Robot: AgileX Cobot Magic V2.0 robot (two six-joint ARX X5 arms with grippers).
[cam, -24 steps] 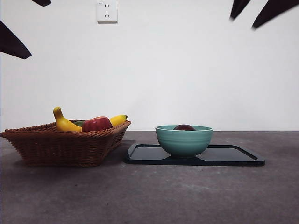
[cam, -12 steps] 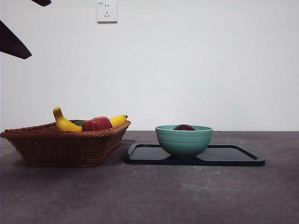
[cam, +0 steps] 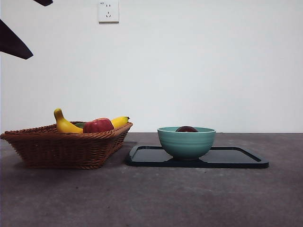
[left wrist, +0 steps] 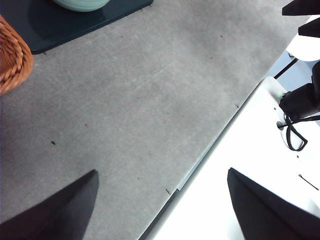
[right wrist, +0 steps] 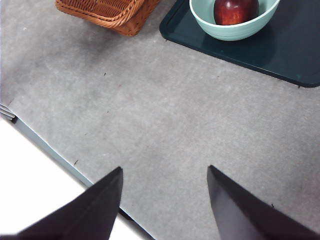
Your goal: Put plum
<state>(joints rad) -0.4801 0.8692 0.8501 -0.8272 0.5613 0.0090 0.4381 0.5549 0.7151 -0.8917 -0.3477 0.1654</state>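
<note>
- Plum (right wrist: 236, 11) sits in the green bowl (cam: 186, 142) on the dark tray (cam: 236, 158).
- Basket (cam: 66, 144) holds banana (cam: 64, 124) and apple (cam: 98, 126).
- Left gripper (left wrist: 162, 210) gapes wide and right gripper (right wrist: 165, 200) is part open, both holding nothing.

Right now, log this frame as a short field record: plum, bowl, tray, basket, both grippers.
plum: lying inside the bowl, free of both grippers
bowl: green, upright on the tray
tray: dark, flat on the table, beside the basket
basket: wicker, holds a banana and a red apple
left gripper: open, empty, over bare table away from the bowl
right gripper: open, empty, drawn back from the tray
</note>
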